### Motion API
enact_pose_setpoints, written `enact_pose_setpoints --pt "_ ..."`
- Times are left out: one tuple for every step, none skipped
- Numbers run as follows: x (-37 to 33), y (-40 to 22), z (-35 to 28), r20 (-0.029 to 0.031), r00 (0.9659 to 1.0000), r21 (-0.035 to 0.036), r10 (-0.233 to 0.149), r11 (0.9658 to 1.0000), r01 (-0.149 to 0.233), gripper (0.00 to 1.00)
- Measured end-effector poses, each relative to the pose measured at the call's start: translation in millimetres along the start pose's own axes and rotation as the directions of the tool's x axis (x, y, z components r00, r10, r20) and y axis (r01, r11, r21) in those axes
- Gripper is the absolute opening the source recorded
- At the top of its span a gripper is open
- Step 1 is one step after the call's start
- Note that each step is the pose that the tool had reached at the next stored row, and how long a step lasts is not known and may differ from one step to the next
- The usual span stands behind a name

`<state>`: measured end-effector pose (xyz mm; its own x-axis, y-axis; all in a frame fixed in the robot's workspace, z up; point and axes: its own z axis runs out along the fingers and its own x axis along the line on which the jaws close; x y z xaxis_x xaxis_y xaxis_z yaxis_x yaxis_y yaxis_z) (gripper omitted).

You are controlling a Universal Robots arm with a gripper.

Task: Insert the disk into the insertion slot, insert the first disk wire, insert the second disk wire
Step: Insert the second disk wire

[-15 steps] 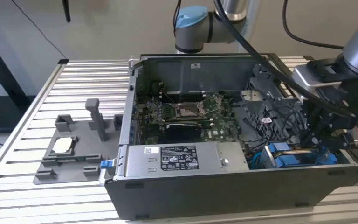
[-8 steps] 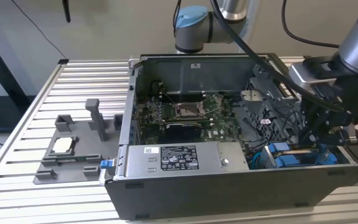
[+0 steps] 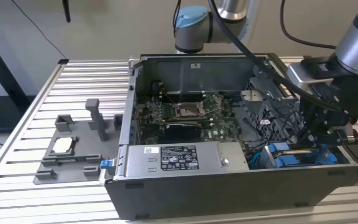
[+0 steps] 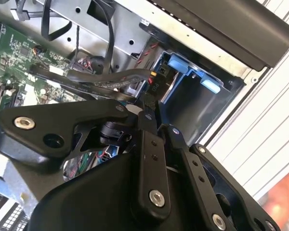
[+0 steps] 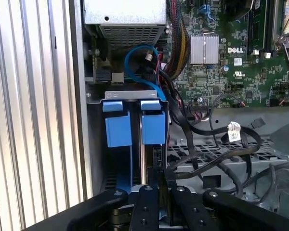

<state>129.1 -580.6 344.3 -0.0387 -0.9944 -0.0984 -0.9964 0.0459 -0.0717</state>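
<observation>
Exterior view: the disk [image 3: 289, 155] sits on edge in the slot [image 3: 303, 158] at the corner of the open black case [image 3: 229, 196] on that view's right, near the front wall. Its bright blue bracket and end tabs stand out above the dark cage. In the first wrist view the disk [image 5: 153, 126] shows two blue tabs side by side under a grey metal lip, with a thin silver edge running down between blue walls of the slot [image 5: 116, 159].

The gripper [image 3: 320, 139] hangs straight over the disk, its black fingers [image 5: 149, 207] drawn close together at the disk's inner end. Whether they pinch anything cannot be told, since the tips are hidden behind their own links. In the second wrist view the gripper [image 4: 151, 120] points at a black connector beside the blue bracket [image 4: 183, 65].

A tangle of black cables [image 5: 207, 154] loops just beside the slot and crosses close to the fingers, along with a blue cable [image 5: 135, 57] curling above the tabs. The green motherboard [image 3: 191, 112] covers part of the case floor. A silver power-supply box [image 3: 179, 161] lies along the front wall. Outside the case, on the slatted table [image 3: 86, 79], stands a grey holder plate [image 3: 73, 154] with upright posts
</observation>
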Motion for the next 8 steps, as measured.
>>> enact_pose_setpoints --pt "-0.3 0.1 0.4 0.0000 1.0000 0.0000 0.000 1.0000 0.000 0.16" --pt "-0.4 0.1 0.8 -0.0001 1.0000 0.0000 0.000 1.0000 0.000 0.16" --pt "-0.4 0.1 1.2 -0.0003 1.0000 0.0000 0.000 1.0000 0.000 0.16" --pt "-0.4 0.2 1.6 -0.0008 1.0000 0.0000 0.000 1.0000 0.000 0.16" --pt "-0.4 0.2 2.0 -0.0011 1.0000 0.0001 0.000 1.0000 0.000 0.16" --pt "-0.4 0.2 2.5 -0.0014 1.0000 0.0001 0.000 1.0000 0.000 0.16" --pt "-0.4 0.3 3.0 -0.0015 1.0000 0.0001 0.000 1.0000 0.000 0.16" --pt "-0.4 0.3 3.4 -0.0019 1.0000 0.0001 0.000 1.0000 0.000 0.16"
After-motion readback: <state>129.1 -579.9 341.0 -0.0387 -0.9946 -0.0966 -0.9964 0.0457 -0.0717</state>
